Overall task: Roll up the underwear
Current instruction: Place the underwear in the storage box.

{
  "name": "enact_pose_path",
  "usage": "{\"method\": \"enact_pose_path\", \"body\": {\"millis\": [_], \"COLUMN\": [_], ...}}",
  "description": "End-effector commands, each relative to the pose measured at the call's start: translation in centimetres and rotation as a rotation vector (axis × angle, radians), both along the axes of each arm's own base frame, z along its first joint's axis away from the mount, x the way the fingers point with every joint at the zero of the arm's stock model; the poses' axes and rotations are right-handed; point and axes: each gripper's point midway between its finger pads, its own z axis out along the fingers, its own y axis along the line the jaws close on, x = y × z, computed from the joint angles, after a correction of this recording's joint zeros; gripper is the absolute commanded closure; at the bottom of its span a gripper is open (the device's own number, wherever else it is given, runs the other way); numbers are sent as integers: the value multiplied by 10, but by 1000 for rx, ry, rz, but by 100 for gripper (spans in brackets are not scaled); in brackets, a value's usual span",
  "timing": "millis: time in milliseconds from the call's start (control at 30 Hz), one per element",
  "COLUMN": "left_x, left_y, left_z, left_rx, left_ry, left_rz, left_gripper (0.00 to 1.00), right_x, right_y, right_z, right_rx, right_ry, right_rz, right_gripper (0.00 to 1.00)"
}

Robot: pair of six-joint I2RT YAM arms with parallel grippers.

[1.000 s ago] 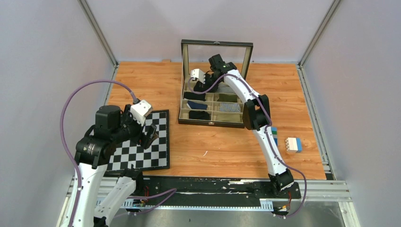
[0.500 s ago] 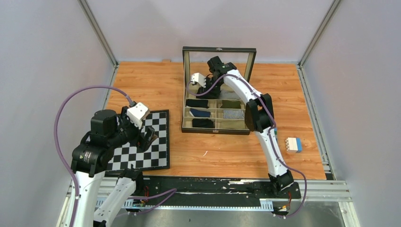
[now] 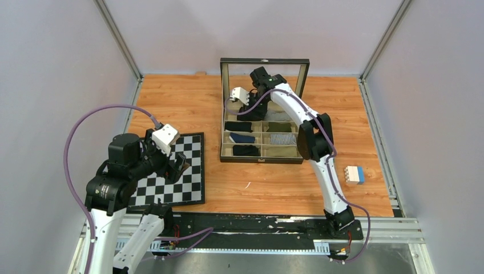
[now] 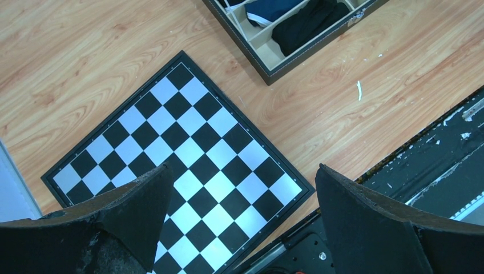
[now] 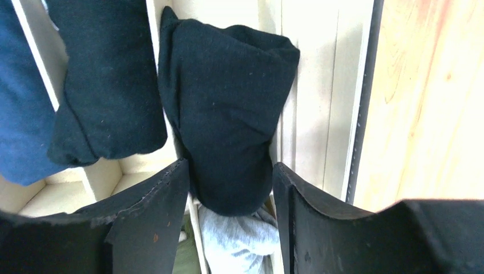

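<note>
A black rolled underwear (image 5: pixel 228 114) lies in the far left compartment of the open organiser box (image 3: pixel 259 160). My right gripper (image 5: pixel 231 165) reaches over that compartment (image 3: pixel 246 108), and its jaws are part open around the near end of the roll. Other rolls fill neighbouring compartments: a black one (image 5: pixel 103 85), a blue one (image 5: pixel 23 114) and a grey one (image 5: pixel 240 240). My left gripper (image 4: pixel 242 168) is open and empty, held above the chessboard (image 4: pixel 188 154) at the near left (image 3: pixel 181 165).
The box's lid (image 3: pixel 264 60) stands upright at the back. The chessboard (image 3: pixel 171 182) lies at the near left of the wooden table. A small block stack (image 3: pixel 354 174) sits at the right. Grey walls close in both sides.
The organiser box has slid slightly right and nearer with the right gripper in it. The left arm has hardly moved.
</note>
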Motion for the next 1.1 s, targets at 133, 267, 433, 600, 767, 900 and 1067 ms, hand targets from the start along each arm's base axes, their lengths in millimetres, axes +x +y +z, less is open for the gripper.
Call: {"method": "enact_pose_path", "body": {"millis": [133, 267, 433, 600, 767, 900, 1067], "left_x": [5, 5, 6, 8, 10, 12, 14], "left_y": [2, 2, 2, 4, 5, 4, 4], "left_z": [8, 9, 7, 6, 4, 3, 0], "left_rx": [-18, -19, -16, -8, -3, -1, 0], "left_ry": [-31, -34, -24, -18, -9, -5, 2], "left_rz": [28, 30, 33, 39, 46, 46, 44], "left_gripper": [0, 0, 0, 0, 0, 0, 0], "right_x": [-39, -38, -9, 18, 44, 42, 9], "right_y": [-6, -4, 17, 34, 38, 38, 36], "right_z": [75, 95, 97, 73, 34, -1, -33], "right_rx": [62, 119, 182, 134, 82, 40, 1], "right_ry": [12, -12, -83, -164, -200, -153, -21], "right_rz": [43, 36, -62, -104, -137, -112, -55], "right_gripper": [43, 47, 100, 100, 100, 100, 100]}}
